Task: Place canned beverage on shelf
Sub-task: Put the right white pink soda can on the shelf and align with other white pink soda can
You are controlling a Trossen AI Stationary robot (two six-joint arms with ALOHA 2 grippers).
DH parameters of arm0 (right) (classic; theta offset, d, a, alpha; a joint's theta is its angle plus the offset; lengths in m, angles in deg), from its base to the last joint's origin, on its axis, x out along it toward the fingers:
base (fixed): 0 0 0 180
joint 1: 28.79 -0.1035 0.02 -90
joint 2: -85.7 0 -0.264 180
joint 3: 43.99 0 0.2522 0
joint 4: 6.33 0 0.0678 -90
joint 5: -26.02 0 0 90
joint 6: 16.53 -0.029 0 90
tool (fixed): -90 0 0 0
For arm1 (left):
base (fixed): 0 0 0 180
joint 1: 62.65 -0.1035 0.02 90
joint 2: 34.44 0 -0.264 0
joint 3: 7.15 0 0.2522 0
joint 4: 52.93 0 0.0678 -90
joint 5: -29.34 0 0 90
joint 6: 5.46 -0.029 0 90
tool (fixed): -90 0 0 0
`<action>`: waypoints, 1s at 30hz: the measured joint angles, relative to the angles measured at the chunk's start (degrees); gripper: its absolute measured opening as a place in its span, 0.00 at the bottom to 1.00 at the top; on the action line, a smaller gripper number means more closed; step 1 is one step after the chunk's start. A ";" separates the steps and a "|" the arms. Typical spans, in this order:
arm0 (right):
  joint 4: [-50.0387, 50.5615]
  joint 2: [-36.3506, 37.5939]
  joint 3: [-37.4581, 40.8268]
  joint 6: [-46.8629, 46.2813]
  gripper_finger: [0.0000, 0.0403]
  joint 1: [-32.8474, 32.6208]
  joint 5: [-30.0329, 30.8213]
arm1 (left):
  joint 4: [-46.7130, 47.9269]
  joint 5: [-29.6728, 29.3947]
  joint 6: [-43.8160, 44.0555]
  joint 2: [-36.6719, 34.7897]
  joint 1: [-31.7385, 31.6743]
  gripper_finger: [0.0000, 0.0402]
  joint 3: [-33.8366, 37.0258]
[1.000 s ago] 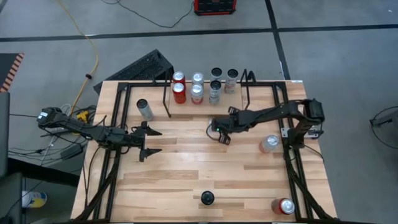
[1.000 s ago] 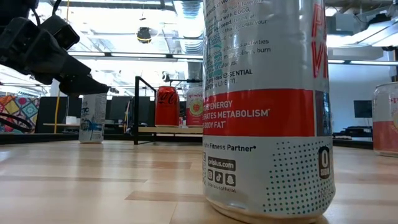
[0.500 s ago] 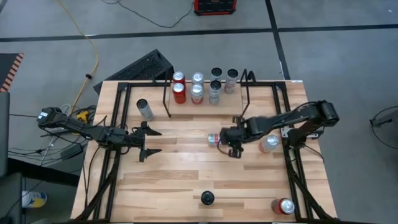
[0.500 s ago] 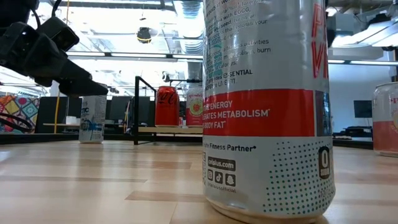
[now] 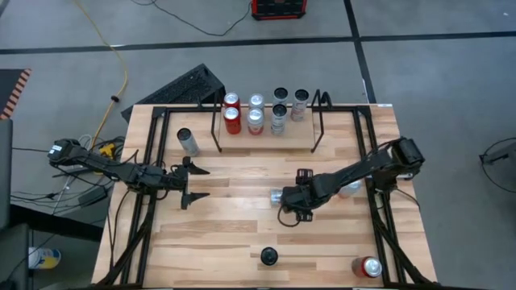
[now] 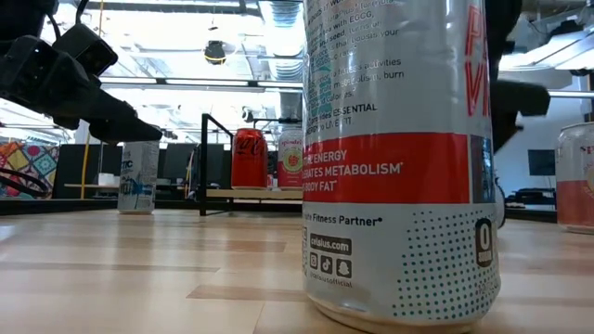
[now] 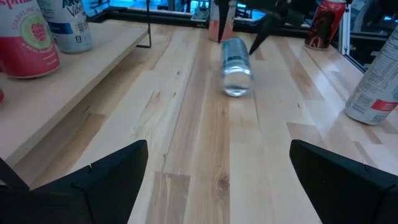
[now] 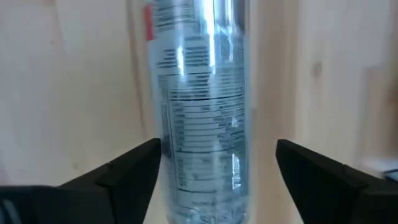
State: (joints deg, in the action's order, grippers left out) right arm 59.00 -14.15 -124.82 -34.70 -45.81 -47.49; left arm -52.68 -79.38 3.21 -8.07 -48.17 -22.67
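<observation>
Starting at the left of the table [image 5: 242,225], we see the left tool [image 5: 196,184] hovering over the wood with its fingers spread wide and nothing between them, well apart from any can; it looks to be waiting. Moving toward the middle, a silver can [image 5: 276,196] lies on its side on the table, near the centre and well short of the shelf [image 5: 266,129], which stands at the far edge and already carries several upright cans. The right tool [image 5: 295,201] sits directly over this fallen can, so the right arm is clearly the nearer one. From the right wrist view, the can [image 8: 198,112] runs lengthwise straight ahead between the two dark fingers [image 8: 134,168], which are parted on either side of it and, as far as we can tell, not yet pressing on it. We judge that its long axis lies in line with the tool's reach, across the closing direction, so closing should pinch the round body across its width. The can is smooth and free to roll, so an off-centre squeeze could send it sideways.
</observation>
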 joint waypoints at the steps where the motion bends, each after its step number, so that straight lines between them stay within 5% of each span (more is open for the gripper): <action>1: -0.21 -0.92 0.00 0.02 0.87 0.16 -0.04 | 0.00 0.00 0.02 0.00 0.00 0.94 0.00; 11: -3.96 -8.44 -0.31 2.16 0.90 0.13 -2.75 | 0.26 0.04 1.01 0.00 0.00 0.94 0.00; 20: 2.07 -5.47 0.05 4.66 0.67 0.33 -2.72 | 0.67 0.01 0.88 -0.02 0.00 0.94 0.00; 30: 25.57 -4.24 -11.25 19.24 0.67 -1.00 18.67 | 0.46 -0.09 0.13 0.00 0.00 0.94 0.00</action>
State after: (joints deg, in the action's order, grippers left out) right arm 84.57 -18.39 -136.07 -15.47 -46.81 -28.82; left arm -52.22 -79.47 3.34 -8.07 -48.17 -22.67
